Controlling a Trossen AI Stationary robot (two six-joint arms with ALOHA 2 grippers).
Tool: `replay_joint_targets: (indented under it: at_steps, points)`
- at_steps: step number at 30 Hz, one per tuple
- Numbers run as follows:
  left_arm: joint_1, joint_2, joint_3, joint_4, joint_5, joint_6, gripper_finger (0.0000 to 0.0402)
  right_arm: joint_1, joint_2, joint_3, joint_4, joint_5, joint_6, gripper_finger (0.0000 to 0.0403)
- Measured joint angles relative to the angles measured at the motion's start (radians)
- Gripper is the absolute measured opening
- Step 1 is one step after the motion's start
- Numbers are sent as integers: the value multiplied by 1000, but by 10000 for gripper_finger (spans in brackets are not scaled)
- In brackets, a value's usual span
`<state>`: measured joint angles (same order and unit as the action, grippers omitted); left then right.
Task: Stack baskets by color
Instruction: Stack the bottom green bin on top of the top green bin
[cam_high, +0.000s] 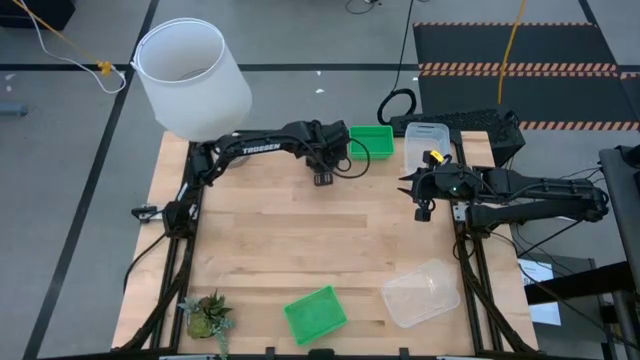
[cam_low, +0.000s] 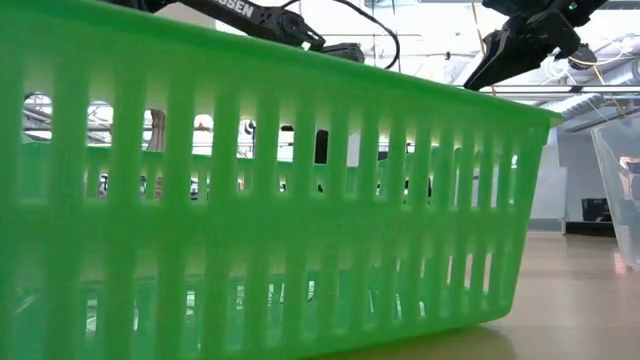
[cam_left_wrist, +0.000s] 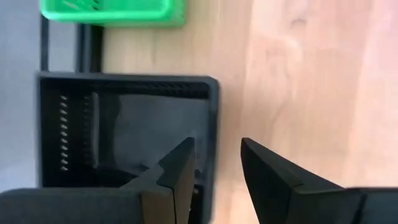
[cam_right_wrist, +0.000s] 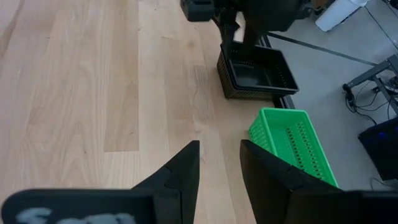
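High view: the wooden table (cam_high: 300, 240) is seen with both arms reaching over its far half. The left gripper (cam_left_wrist: 217, 168) is held just above a black basket (cam_left_wrist: 124, 130) at the far edge, one finger inside the basket's wall and the other outside it; the fingers are parted by a narrow gap and nothing is gripped between them. Just beside the black basket a green basket (cam_high: 372, 142) is set at the far edge, and next to that a clear basket (cam_high: 425, 140) is found (its contents cannot be made out). The right gripper (cam_right_wrist: 219, 162) is held over bare wood near the table's right side, its fingers narrowly parted and empty. At the near edge a second green basket (cam_high: 316, 313) is seen lying tilted, with a second clear basket (cam_high: 420, 292) near it to the right. A white lampshade (cam_high: 190, 78) stands at the far left corner and a small potted plant (cam_high: 207, 314) at the near left.
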<state>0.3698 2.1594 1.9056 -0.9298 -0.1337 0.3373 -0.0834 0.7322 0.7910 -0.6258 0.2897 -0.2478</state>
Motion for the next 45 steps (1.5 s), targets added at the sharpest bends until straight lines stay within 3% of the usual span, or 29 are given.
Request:
replay_joint_targets:
  at_steps: [8,17,26,34,40,45]
  points:
    - [-93,-22,2,-122,86,-105,134,0,0,0,0,-1,27,112]
    - [-299,-22,2,-147,91,-89,134,0,0,0,-3,-6,53,112]
    - [-478,-23,1,-173,86,-184,133,0,0,0,-8,-7,57,112]
    - [-620,-24,1,-233,77,-369,133,0,0,0,-8,-7,73,112]
    - [-768,-80,-1,-257,15,-593,133,0,1,0,-8,-8,91,112]
    - [-899,-109,-1,-195,-95,-754,133,0,3,0,0,-12,105,112]
